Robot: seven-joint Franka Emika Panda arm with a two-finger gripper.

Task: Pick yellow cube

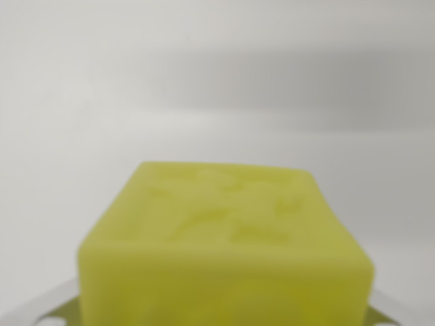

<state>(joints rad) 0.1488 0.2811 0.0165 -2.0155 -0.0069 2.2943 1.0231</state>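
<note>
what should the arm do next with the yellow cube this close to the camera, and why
Probably close the fingers and check the grip before lifting. The yellow cube fills the lower middle of the wrist view, blurred from closeness, with pale metal gripper parts showing at both of its lower corners, so it seems to sit between the jaws. Whether they already press on it cannot be told.

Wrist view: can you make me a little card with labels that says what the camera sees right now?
view: wrist view, very close and blurry
main thing: yellow cube with a bumpy top face
where it is: low middle of the picture, cut off by the bottom edge
beside it: shiny metal pieces at both bottom corners, touching or apart cannot be told
background: plain pale grey surface
pincer: fingertips not clearly shown, open or shut cannot be told
</note>
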